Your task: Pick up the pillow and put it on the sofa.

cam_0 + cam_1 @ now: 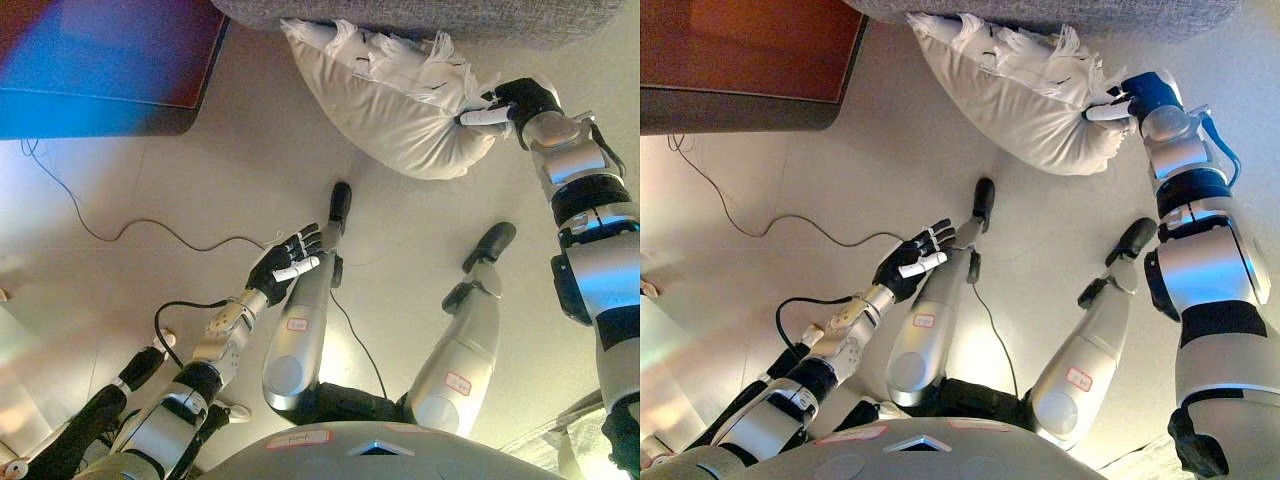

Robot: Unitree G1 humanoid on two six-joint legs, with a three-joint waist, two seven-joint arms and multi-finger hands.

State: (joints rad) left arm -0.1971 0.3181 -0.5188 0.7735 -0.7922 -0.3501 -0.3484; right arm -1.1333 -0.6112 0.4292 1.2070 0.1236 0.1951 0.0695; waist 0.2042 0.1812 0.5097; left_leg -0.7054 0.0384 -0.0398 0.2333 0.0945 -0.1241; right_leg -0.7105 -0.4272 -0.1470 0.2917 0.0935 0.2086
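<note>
A cream-white pillow with a fringed edge lies on the floor, its far side against the base of the grey sofa at the top. My right hand is at the pillow's right corner with its fingers curled round the cloth there; it also shows in the right eye view. My left hand is open and empty, palm down, above the floor well short of the pillow.
A dark reddish-brown piece of furniture stands at the upper left. A thin cable runs across the pale floor on the left.
</note>
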